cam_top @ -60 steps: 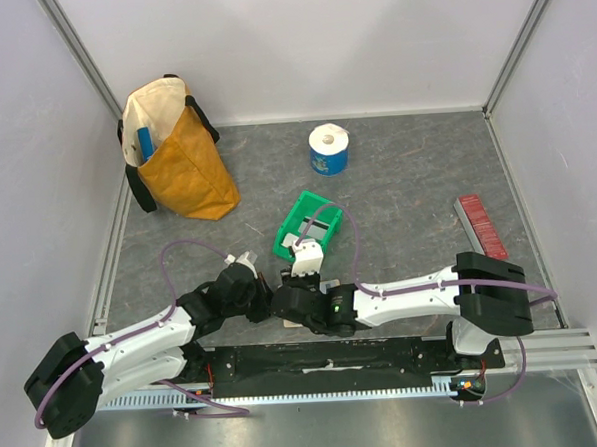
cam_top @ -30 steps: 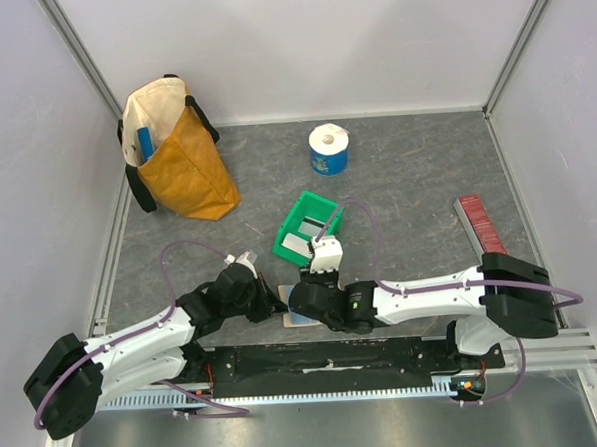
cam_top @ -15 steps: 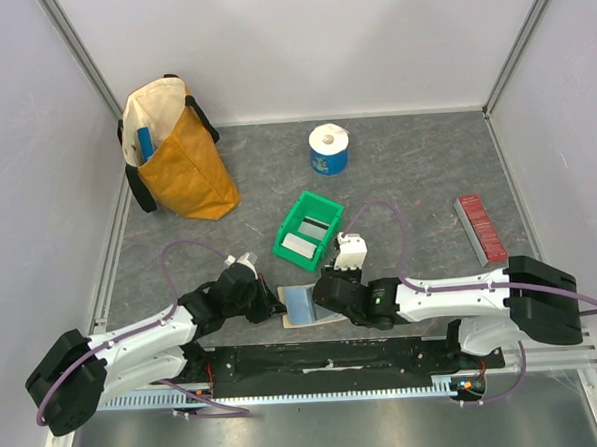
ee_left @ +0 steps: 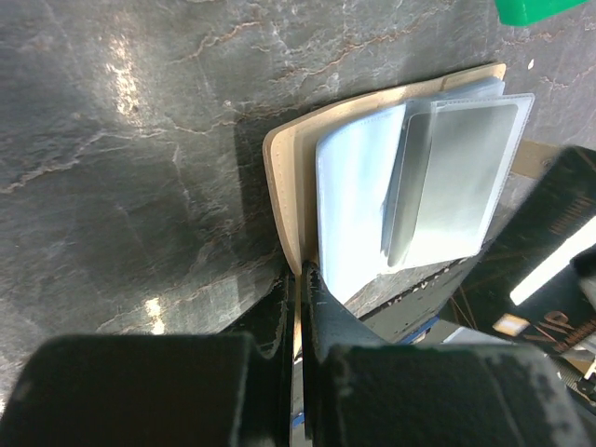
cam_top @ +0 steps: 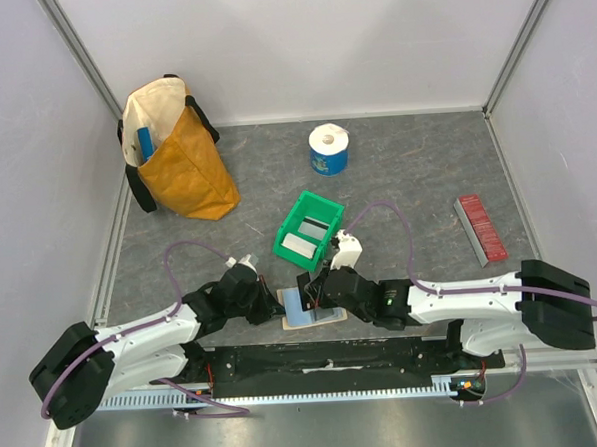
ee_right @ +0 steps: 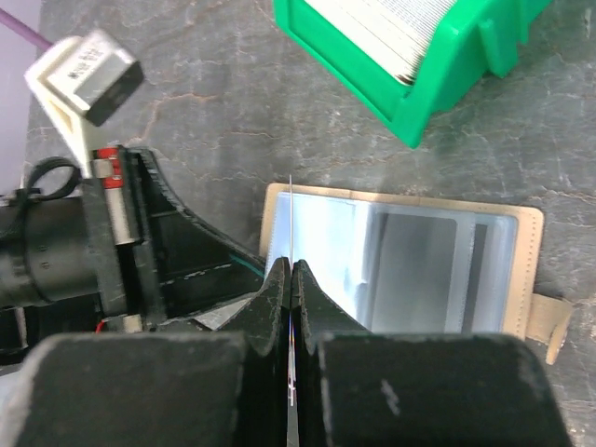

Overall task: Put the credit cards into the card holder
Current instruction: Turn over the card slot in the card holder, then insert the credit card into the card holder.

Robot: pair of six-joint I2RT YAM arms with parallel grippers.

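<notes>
The tan card holder [cam_top: 309, 309] lies open on the table near the front edge, clear pockets up. A grey card [ee_left: 456, 177] sits in one pocket, also seen in the right wrist view [ee_right: 419, 270]. My left gripper [cam_top: 274, 303] is shut on the holder's tan cover edge [ee_left: 284, 186] at its left side. My right gripper [cam_top: 316, 287] is shut on a thin credit card [ee_right: 291, 214], seen edge-on, upright just above the holder's left pocket [ee_right: 321, 251]. More pale cards [cam_top: 300, 243] lie in the green bin [cam_top: 322, 203].
A yellow bag [cam_top: 180, 155] stands at the back left. A white and blue roll [cam_top: 328, 149] stands at the back centre. A red ridged strip [cam_top: 481, 227] lies at the right. The green bin [ee_right: 438, 93] is just beyond the holder.
My right arm drew back to the right, uncovering the open holder, then swung its gripper with the card back over the holder's left half. My left gripper has stayed on the holder.
</notes>
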